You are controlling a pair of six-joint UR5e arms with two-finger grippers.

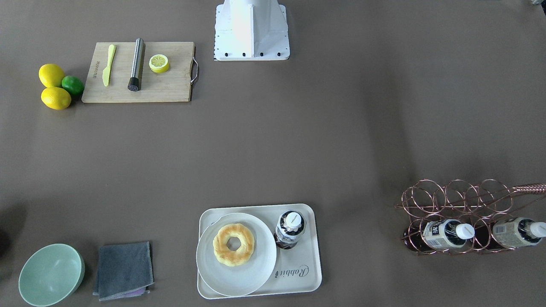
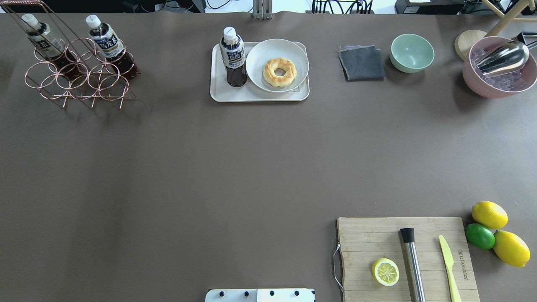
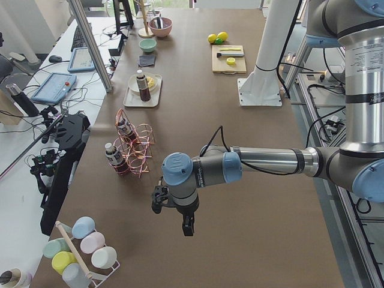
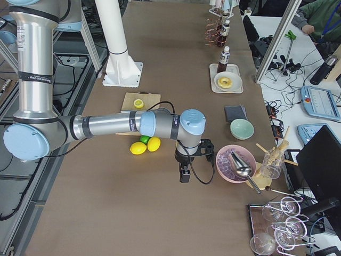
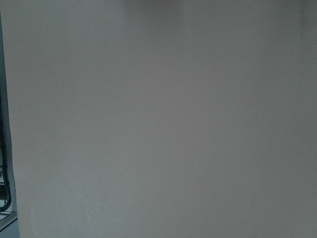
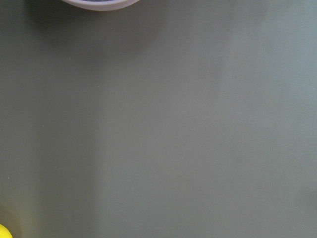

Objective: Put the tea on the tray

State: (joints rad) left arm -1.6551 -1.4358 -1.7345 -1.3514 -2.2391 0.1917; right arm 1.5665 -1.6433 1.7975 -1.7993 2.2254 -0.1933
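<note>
One tea (image 2: 233, 58) on the tray (image 2: 256, 97), upper centre, seems light, slick, grippable mid-label; left gripper (image 3: 188, 231) and right gripper (image 4: 184, 177) jaws: cannot tell

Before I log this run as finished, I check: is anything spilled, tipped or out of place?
Nothing stands out. The tea stands upright on the tray beside the plate; two bottles rest in the wire rack; no spill.

Overhead camera looks down from behind the robot: base (image 2: 260, 295) at six o'clock, tray (image 2: 260, 95) up near twelve. Front-facing one flips it, base at twelve, tray at six. Side cameras stare along the table (image 3: 258, 240) from opposite ends, high and oblique. Both wrist cameras sit tight over bare tabletop; the right one clips a pink bowl (image 6: 99, 4) at twelve.
</note>
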